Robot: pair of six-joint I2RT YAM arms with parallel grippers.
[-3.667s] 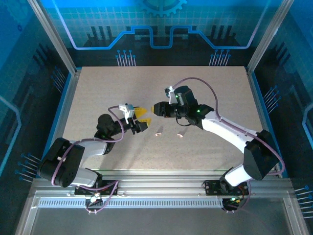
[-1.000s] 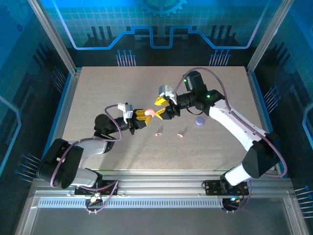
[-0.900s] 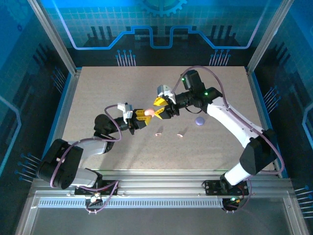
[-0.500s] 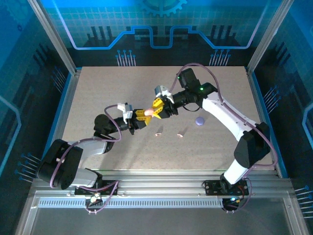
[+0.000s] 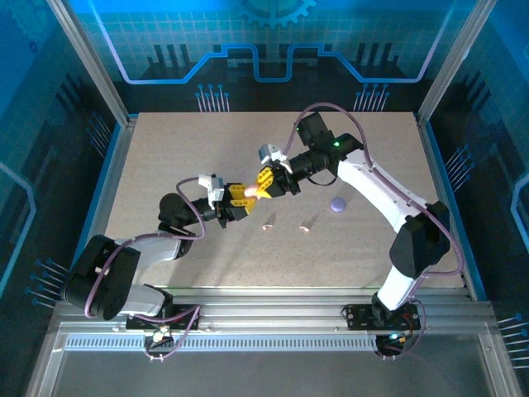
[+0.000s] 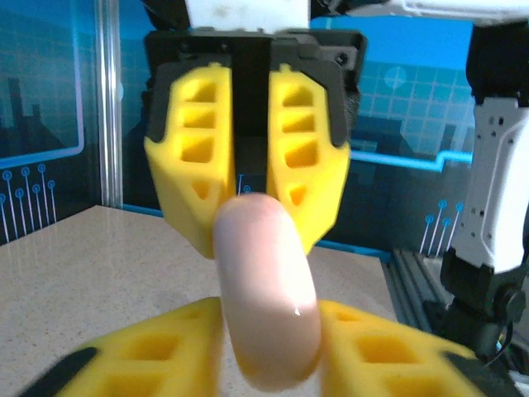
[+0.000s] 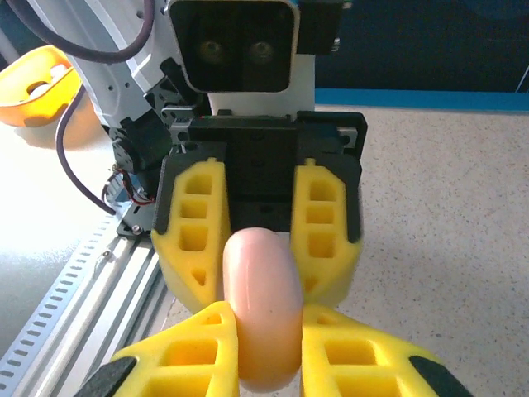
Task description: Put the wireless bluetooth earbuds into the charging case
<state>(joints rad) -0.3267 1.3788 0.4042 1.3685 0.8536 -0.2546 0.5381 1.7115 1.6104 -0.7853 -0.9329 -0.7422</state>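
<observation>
A pale pink round charging case [image 5: 250,190] hangs in mid-air over the table's middle, between both grippers. My right gripper [image 5: 263,184] is shut on it, its yellow fingers pressed to both flat faces of the case [image 7: 263,306]. My left gripper [image 5: 240,197] faces it from the other side. Its fingers [image 6: 173,347] flank the same case [image 6: 266,289], slightly parted from it. Two pale pink earbuds [image 5: 267,224] [image 5: 305,225] lie on the table just in front of the grippers.
A lilac round case [image 5: 336,203] lies on the table under the right forearm. The aluminium rail [image 5: 264,318] runs along the near edge, with frame posts at the corners. An orange rounded object [image 7: 37,83] sits beyond the left arm's base.
My right gripper slid left onto the pink case and shut on it. My left gripper's jaws eased apart around the case; the left arm stayed where it was.
</observation>
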